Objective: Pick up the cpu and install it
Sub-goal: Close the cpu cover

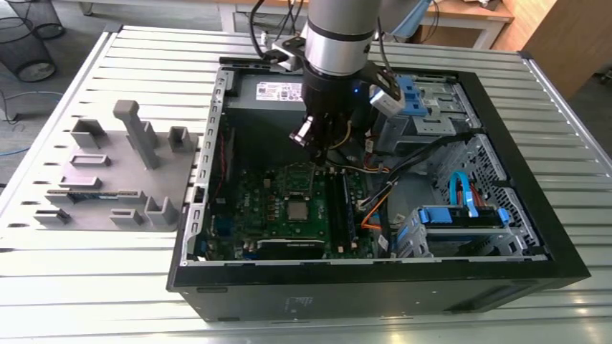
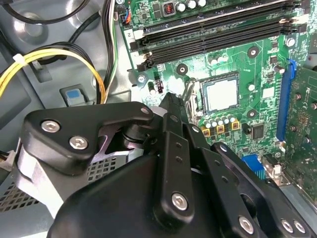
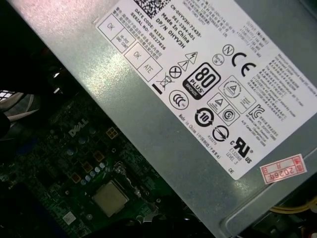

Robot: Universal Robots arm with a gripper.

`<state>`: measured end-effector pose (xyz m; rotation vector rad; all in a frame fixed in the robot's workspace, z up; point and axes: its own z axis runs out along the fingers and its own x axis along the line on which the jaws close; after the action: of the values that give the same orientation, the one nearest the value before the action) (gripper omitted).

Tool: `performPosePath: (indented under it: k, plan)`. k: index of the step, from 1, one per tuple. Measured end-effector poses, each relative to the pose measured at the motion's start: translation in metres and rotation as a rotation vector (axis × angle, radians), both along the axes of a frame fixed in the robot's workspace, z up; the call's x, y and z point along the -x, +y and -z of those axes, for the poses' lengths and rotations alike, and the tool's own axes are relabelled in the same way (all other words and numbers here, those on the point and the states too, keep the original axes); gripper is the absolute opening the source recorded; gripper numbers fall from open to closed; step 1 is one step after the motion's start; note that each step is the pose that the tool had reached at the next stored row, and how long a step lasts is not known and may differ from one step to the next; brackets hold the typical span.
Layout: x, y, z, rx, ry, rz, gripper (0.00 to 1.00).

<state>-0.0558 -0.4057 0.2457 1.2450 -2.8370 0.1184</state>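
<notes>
The cpu (image 1: 299,210) is a small silver square lying flat in its socket in the middle of the green motherboard (image 1: 258,215), inside the open computer case. Both wrist views show the cpu (image 2: 221,94) (image 3: 110,198) in the socket, and the metal socket frame (image 2: 190,96) stands raised beside it. My gripper (image 1: 320,143) hangs above the board, over the strip between the power supply and the socket, clear of the cpu. In the second wrist view the gripper (image 2: 171,101) has its black fingers drawn together to one tip, with nothing between them.
The grey power supply (image 1: 277,89) (image 3: 198,74) lines the case's far wall. Black memory slots (image 2: 213,25) run beside the socket. Yellow and black cables (image 2: 59,57) loop nearby. Blue drive cages (image 1: 459,215) fill the case's right side. A grey fixture block (image 1: 115,172) stands outside the case at the exterior view's left.
</notes>
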Motion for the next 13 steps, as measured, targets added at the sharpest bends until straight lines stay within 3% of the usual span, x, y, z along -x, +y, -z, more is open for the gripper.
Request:
performPosePath:
  k: [13]
  plan:
    - [0.0005, -0.0021, -0.0005, -0.0012, -0.0023, -0.001, 0.11]
